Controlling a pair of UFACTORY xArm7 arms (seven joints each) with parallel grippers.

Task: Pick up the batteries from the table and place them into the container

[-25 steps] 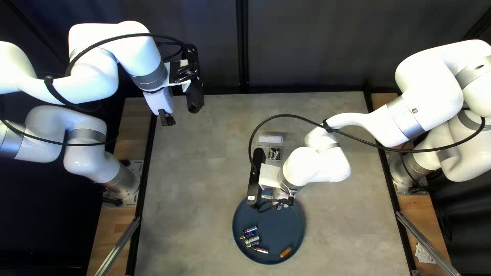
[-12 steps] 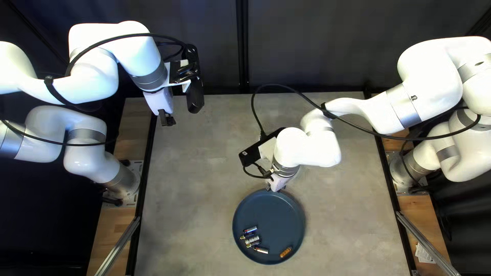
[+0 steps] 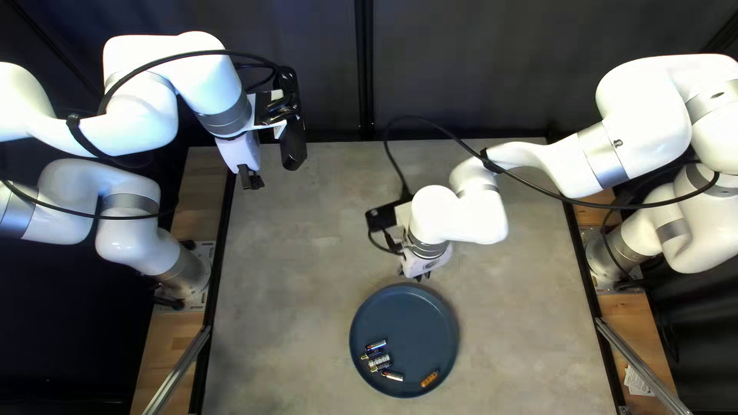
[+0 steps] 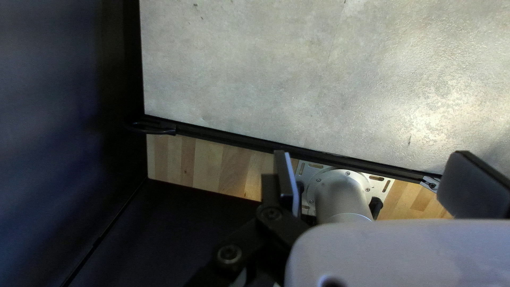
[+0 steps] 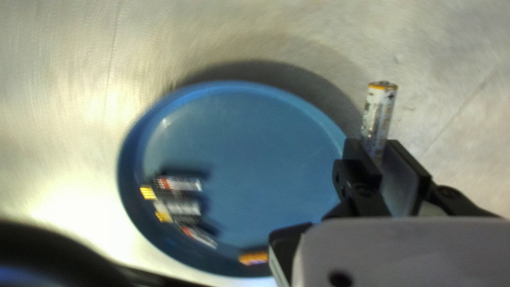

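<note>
while the left hand (image 4: 372,159) hangs open over the far left corner of the desk (image 3: 284,307), its fingers well apart, the right hand (image 5: 378,144) is closed on a battery (image 5: 378,109), just beyond the far rim of the blue plate (image 3: 415,323). it grips low on the battery, so the free end pokes past the fingertips, presumably to keep them clear of the container's walls at release. most of the other batteries (image 3: 379,361) lie bunched at the plate's near left, where the raised rim probably stops them rolling off; an orange battery (image 3: 429,379) lies alone at its near right. the container shows in no view; the right arm (image 3: 465,219) may be hiding it. as for labels, the held battery wears a white wrapper with dark print and an orange ring at its free end; the wrappers on the plate are too blurred to make out.
</note>
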